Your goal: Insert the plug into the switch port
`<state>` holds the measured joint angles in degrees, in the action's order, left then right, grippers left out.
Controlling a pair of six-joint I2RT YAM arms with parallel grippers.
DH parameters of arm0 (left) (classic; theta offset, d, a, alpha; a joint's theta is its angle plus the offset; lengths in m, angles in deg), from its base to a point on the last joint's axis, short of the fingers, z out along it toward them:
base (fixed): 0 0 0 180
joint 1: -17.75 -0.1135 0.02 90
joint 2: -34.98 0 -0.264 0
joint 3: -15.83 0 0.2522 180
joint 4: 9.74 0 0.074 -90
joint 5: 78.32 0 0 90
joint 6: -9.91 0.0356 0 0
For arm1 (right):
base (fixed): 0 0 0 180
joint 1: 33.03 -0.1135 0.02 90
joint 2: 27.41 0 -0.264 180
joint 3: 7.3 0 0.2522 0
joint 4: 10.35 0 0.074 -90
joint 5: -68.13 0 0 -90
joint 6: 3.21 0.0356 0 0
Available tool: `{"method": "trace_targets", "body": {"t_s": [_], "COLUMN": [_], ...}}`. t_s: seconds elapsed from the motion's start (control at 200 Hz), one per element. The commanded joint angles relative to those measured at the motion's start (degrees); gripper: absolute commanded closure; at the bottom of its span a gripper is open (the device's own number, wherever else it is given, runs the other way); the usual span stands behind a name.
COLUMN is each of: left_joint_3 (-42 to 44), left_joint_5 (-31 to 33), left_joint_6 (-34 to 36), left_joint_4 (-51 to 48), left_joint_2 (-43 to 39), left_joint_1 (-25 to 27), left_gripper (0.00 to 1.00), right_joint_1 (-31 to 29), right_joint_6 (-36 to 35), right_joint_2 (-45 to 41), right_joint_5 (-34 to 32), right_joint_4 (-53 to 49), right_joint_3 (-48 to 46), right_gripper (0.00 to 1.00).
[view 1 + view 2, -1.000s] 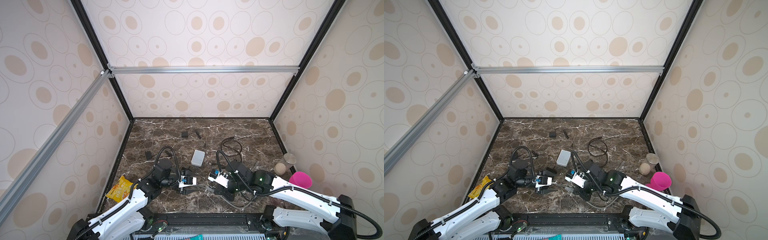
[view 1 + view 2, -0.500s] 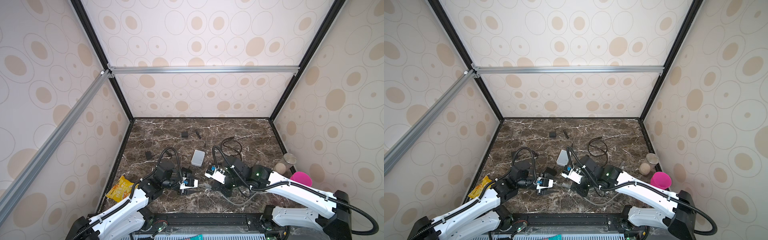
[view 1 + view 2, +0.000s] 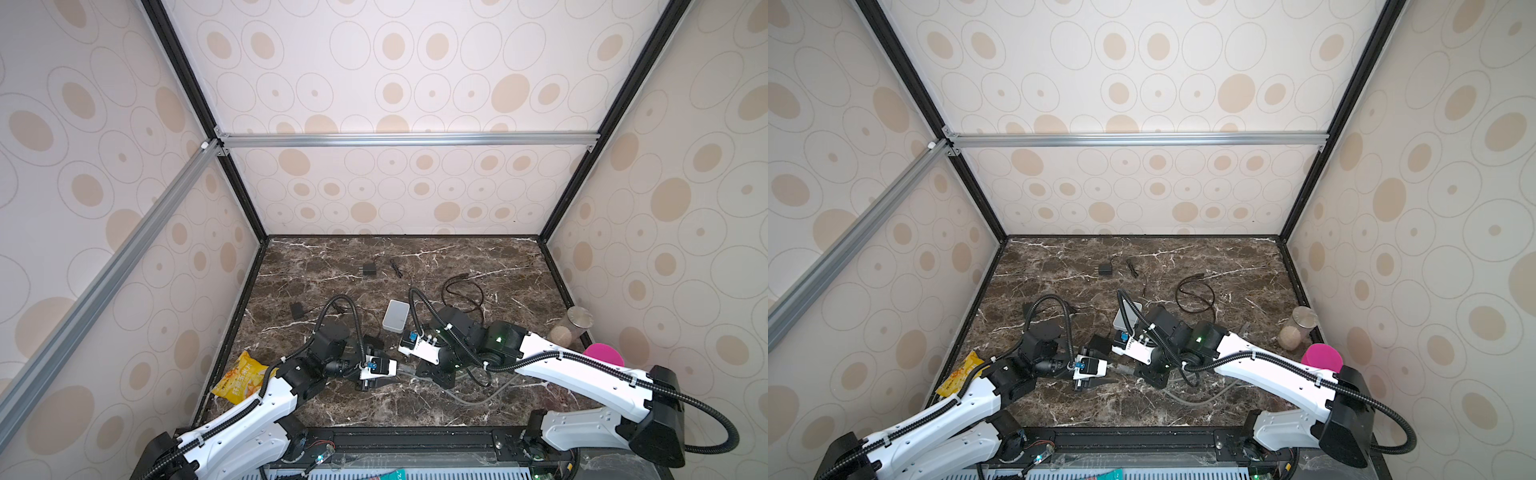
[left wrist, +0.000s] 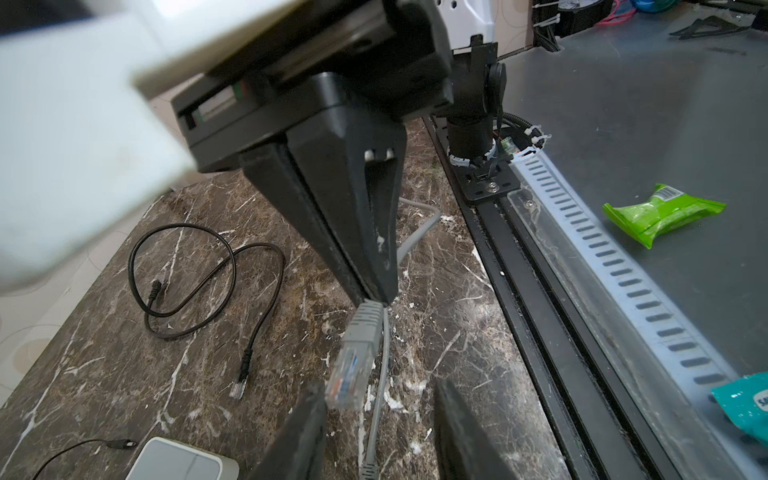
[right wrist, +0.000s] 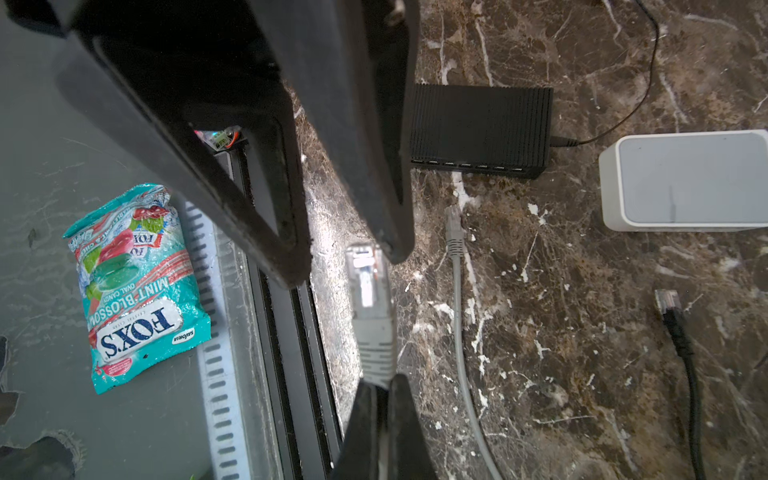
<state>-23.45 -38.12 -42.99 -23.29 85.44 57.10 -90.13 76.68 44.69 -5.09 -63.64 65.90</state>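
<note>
Left gripper [image 4: 378, 390] jaws parted midway, straddling plug [image 4: 353, 353] tip, not clamping. Plug sits off the marble [image 4: 436, 332]; reckon light, rigid, latch brittle, cable [image 4: 419, 232] springy: pinch body flanks. Right gripper [image 5: 384, 382] clamped on its boot. Switch [image 5: 478, 129] ports face plug; front rail [image 5: 282, 353] close, second grey plug [image 5: 454, 232] alongside.

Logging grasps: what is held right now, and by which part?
Right gripper pinches the grey plug by its rear boot; left fingers straddle its clear tip, unclamped.
</note>
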Motion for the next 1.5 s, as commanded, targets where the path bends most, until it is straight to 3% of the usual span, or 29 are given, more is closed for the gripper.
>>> {"method": "trace_targets", "body": {"t_s": [0.0, 0.18, 0.29, 1.24, 1.376, 1.496], "left_joint_3": [-2.34, -2.25, -2.46, -3.75, -3.84, -3.83], "left_joint_5": [-0.38, -0.36, -0.65, -1.61, -1.60, -1.78], "left_joint_6": [1.78, 1.90, 2.18, 4.55, 4.58, 4.63], "left_joint_4": [-1.53, -1.55, -1.94, -5.28, -5.41, -5.39], "left_joint_2": [-0.26, -0.59, -0.49, 0.26, 0.28, 0.38], "left_joint_1": [0.64, 0.64, 0.72, 1.30, 1.36, 1.40], "left_gripper": [0.58, 0.60, 0.65, 0.91, 0.91, 0.92], "right_joint_1": [-0.45, -0.48, -0.54, -0.54, -0.47, -0.40], "right_joint_6": [-1.92, -3.15, -3.51, -3.96, -3.43, -2.39], "right_joint_2": [0.55, 2.33, 2.97, 3.93, 3.05, -1.27], "right_joint_5": [1.41, 4.81, 6.40, 4.93, 4.03, 1.75], "right_joint_4": [-1.66, -3.71, -3.98, -5.47, -4.89, -1.54], "right_joint_3": [1.64, 2.65, 3.07, 4.82, 4.73, 2.54], "right_gripper": [1.00, 1.00, 1.00, 1.00, 0.79, 0.70]}}
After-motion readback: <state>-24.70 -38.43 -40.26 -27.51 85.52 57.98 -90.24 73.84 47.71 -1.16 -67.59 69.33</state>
